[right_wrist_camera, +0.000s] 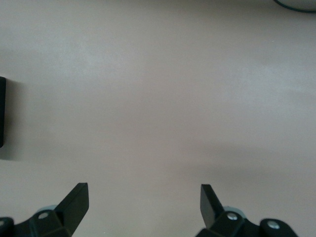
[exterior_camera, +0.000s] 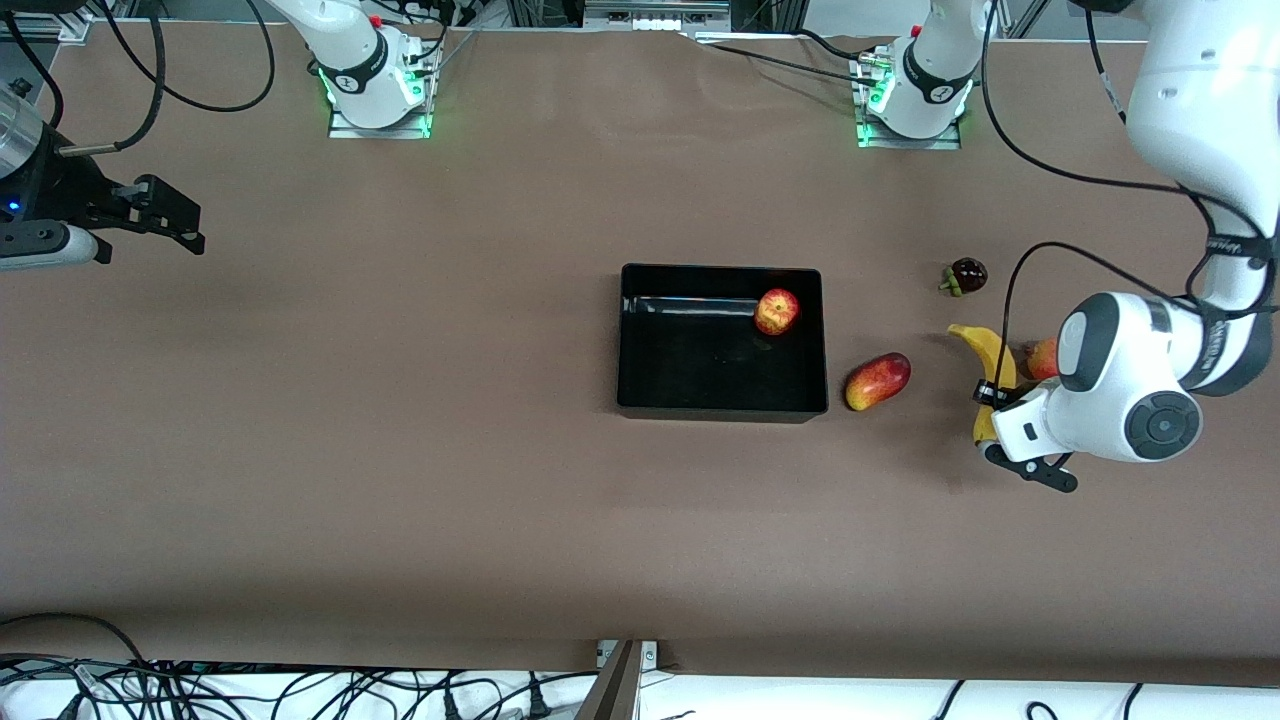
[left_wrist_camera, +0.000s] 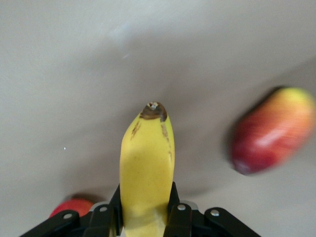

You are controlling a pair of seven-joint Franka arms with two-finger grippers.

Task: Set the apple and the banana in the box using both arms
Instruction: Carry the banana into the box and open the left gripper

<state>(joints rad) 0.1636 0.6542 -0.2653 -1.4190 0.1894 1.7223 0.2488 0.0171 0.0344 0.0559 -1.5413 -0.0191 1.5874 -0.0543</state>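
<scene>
The black box [exterior_camera: 640,345] sits mid-table. The red-and-yellow apple [exterior_camera: 777,311] lies inside it, in the corner toward the left arm's end and farther from the front camera. The yellow banana [exterior_camera: 992,358] is beside the box toward the left arm's end of the table. My left gripper [exterior_camera: 992,398] is shut on the banana; the left wrist view shows the banana [left_wrist_camera: 146,158] between its fingers [left_wrist_camera: 109,207], dark tip pointing away. My right gripper [exterior_camera: 160,215] hangs over bare table at the right arm's end, open and empty in the right wrist view [right_wrist_camera: 144,197].
An oval red-yellow mango-like fruit [exterior_camera: 877,381] [left_wrist_camera: 274,131] lies between the box and the banana. A pinkish-red fruit [exterior_camera: 1043,357] [left_wrist_camera: 74,206] is partly hidden by the left arm. A small dark fruit [exterior_camera: 966,275] lies farther from the front camera than the banana.
</scene>
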